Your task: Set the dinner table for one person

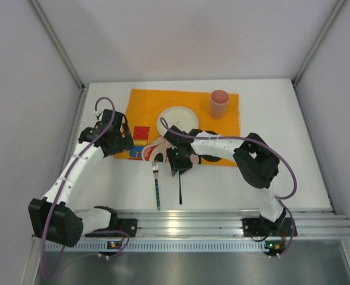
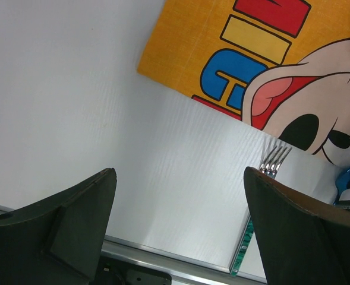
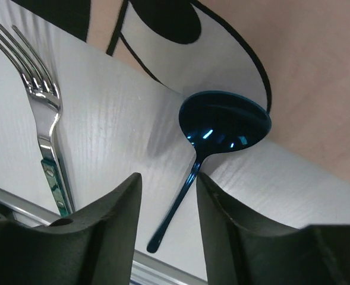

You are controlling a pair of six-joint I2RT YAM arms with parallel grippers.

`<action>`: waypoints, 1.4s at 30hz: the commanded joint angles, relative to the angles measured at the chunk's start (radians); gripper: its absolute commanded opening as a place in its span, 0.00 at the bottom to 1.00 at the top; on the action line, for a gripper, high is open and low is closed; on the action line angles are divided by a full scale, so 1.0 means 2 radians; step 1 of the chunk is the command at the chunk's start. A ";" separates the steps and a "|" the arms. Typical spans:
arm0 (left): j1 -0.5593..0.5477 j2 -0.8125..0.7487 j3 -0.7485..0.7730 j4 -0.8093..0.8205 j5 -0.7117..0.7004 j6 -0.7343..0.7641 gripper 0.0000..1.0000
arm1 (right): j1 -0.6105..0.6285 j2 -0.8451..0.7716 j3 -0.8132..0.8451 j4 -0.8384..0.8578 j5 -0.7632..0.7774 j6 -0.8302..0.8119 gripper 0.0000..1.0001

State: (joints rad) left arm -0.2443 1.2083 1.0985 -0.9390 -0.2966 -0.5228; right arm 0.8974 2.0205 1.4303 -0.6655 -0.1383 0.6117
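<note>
On the white dinner table (image 1: 270, 178) lies an orange placemat (image 1: 145, 101) carrying a white plate (image 1: 177, 122) and a pink cup (image 1: 219, 104). A fork (image 1: 157, 187) with a green handle and a dark blue spoon (image 1: 179, 190) lie side by side just below the mat. My right gripper (image 3: 169, 178) is down over the spoon (image 3: 225, 122). Its jaws are half closed, the thin handle runs between them and touches the right finger. My left gripper (image 2: 180, 172) hangs wide open over bare table left of the fork (image 2: 274, 159), holding nothing.
A ribbed aluminium rail (image 1: 222, 222) runs along the near edge of the table, just beyond the handle ends of the cutlery. Grey walls close in the left, right and far sides. The spoon's bowl rests against the placemat's (image 3: 317, 71) lower edge.
</note>
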 commanded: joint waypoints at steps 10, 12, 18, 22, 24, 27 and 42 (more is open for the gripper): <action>0.004 0.007 0.006 -0.004 -0.003 0.034 0.93 | 0.042 0.086 -0.020 -0.003 0.132 0.027 0.25; 0.004 0.008 0.006 -0.004 -0.004 0.038 0.93 | 0.053 0.096 -0.026 0.003 0.147 0.027 0.20; 0.004 0.008 0.005 -0.007 -0.007 0.049 0.93 | 0.075 0.133 -0.032 0.014 0.162 0.030 0.08; 0.004 0.007 0.000 -0.004 -0.003 0.049 0.93 | 0.083 0.152 -0.029 0.015 0.167 0.030 0.00; 0.004 0.007 0.000 -0.003 -0.001 0.049 0.93 | 0.084 0.153 -0.029 0.013 0.164 0.029 0.00; 0.004 0.007 0.005 -0.003 -0.004 0.050 0.93 | 0.084 0.117 -0.034 0.005 0.170 0.026 0.00; 0.003 0.005 -0.005 0.028 0.022 0.047 0.94 | -0.056 -0.138 0.001 -0.127 0.227 -0.054 0.00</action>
State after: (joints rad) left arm -0.2428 1.2251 1.0973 -0.9306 -0.2771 -0.4240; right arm 0.8650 1.8347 1.3956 -0.8532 0.2546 0.5781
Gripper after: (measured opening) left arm 0.940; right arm 0.017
